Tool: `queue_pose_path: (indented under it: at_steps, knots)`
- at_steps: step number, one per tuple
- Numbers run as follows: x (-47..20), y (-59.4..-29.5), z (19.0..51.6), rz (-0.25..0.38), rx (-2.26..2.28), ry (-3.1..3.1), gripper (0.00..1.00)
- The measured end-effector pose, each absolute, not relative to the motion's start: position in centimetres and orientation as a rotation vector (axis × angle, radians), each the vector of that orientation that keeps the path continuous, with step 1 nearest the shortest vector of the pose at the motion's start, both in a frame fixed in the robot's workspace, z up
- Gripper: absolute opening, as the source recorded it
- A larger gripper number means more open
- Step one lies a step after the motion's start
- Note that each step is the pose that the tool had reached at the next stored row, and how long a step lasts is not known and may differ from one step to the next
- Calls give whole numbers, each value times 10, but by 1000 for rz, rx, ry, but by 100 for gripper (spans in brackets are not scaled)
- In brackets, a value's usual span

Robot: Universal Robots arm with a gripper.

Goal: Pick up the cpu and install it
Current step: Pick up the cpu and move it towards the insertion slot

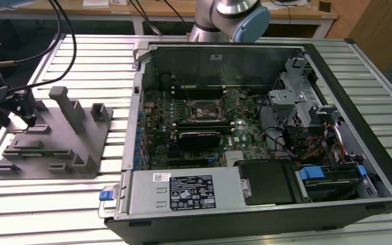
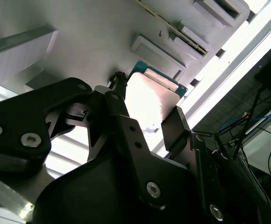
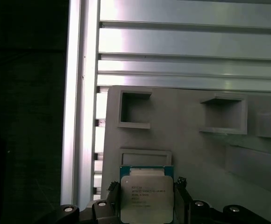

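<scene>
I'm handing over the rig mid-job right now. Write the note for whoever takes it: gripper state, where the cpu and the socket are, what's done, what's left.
Gripper: shut on the small flat square cpu with a silver metal top, with a finger against each of two opposite edges in both wrist views.
Cpu: at the grey plastic fixture block on the exterior view's left. I cannot tell whether it is clear of the block.
Black-framed motherboard socket: inside the open computer case, apart from the gripper.
Done: cpu gripped.
Left: the install; the cpu is not in the socket.
</scene>
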State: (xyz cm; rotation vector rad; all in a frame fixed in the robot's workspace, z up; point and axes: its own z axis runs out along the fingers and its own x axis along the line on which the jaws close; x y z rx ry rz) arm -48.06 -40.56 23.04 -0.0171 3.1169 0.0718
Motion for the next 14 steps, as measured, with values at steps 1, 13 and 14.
queue_pose_path:
  at_steps: [1,13,14]
  knots:
    - [-481,-406,231,72,-17,3117,55]
    - [-481,-406,236,72,-17,3117,55]
    - [-481,-406,236,72,-17,3117,55]
